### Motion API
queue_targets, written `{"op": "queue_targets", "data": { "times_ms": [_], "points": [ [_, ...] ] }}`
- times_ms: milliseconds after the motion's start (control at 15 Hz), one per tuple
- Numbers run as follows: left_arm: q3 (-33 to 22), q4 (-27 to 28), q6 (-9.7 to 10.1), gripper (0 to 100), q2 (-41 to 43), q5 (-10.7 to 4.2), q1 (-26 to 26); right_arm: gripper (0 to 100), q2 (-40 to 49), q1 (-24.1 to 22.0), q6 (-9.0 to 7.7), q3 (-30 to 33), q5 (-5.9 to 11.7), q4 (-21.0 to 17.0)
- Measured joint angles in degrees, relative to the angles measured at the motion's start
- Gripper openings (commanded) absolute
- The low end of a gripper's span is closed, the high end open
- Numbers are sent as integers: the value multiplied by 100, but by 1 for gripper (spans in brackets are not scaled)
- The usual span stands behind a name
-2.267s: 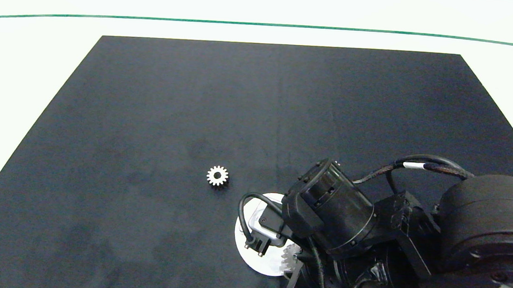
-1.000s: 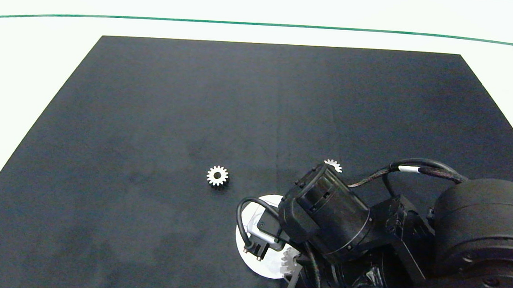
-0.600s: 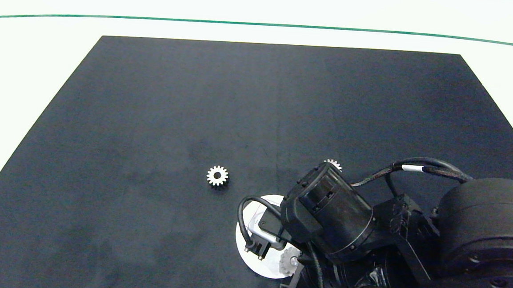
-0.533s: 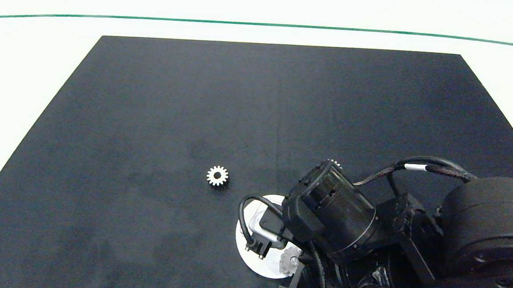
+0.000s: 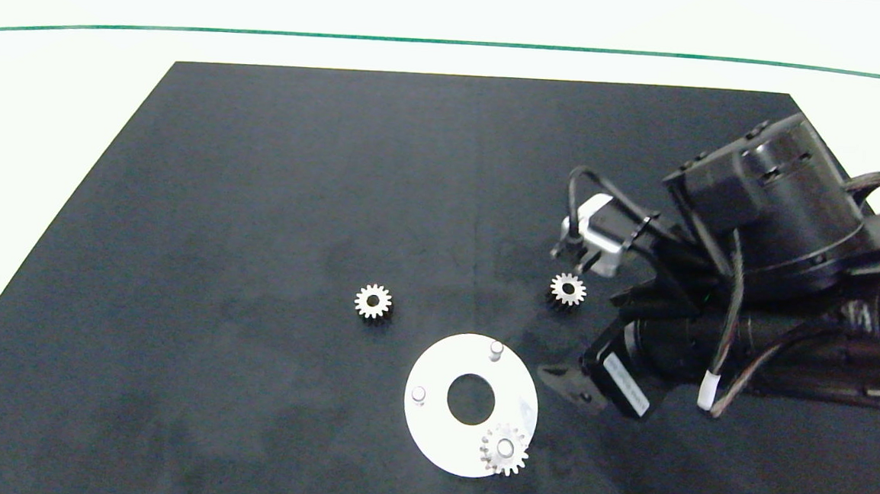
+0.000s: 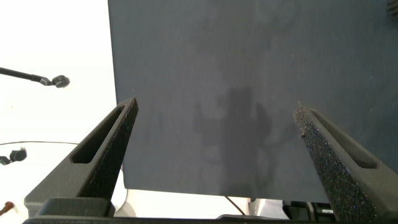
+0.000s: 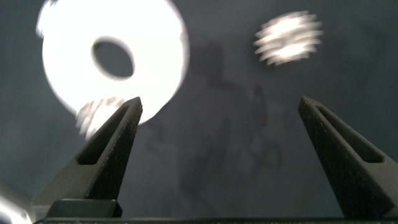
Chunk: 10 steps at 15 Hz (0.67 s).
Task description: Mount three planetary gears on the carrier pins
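- The left claw (image 6: 214, 155) is seen only in its own wrist view, where its two grey fingers (image 6: 102, 146) are spread wide with nothing between them; it is held above the near-left edge of the black mat (image 6: 249, 74), where the mat gives way to the white table (image 6: 56, 37).
- In the head view one small gear (image 5: 372, 302) is found lying flat on the bare mat (image 5: 260, 190), left of the middle and well apart from everything else.
- The white disc (image 5: 436, 430) is laid flat on the mat toward its near edge, a little right of the middle, with a large round hole at its centre.
- Three short pegs are carried by the disc: a bare peg (image 5: 418, 393) at its left side, a second bare peg (image 5: 496, 349) at its far side, and a third at the near right.
- A second gear (image 5: 504, 449) is seated on that third peg, whose tip is seen through the gear's centre hole; the gear's teeth reach slightly past the disc's rim.
- A third gear (image 5: 567, 289) is found flat on the mat, beyond and to the right of the disc and apart from it.
- The right arm (image 5: 758, 297) is brought in from the right edge, just beside the third gear.
- The right claw (image 7: 217, 155) is shown by its wrist view to be wide open and empty, held above the mat between the disc (image 7: 155, 37) and the loose gear (image 7: 289, 37), both of them blurred there.
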<state>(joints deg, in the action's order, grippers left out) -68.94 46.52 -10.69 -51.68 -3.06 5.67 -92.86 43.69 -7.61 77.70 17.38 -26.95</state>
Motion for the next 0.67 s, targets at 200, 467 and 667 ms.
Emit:
{"op": "queue_targets", "data": {
  "times_ms": [200,467,667],
  "points": [
    [11,0,-20,100,2,4,-5,100,-52,-443,139,335,-16,-2],
    [9,-2,-24,100,17,4,0,100,-406,-745,139,694,-11,-262],
    [9,-5,-24,100,22,9,-5,100,-780,-963,139,1044,-16,-545]
  ]
}}
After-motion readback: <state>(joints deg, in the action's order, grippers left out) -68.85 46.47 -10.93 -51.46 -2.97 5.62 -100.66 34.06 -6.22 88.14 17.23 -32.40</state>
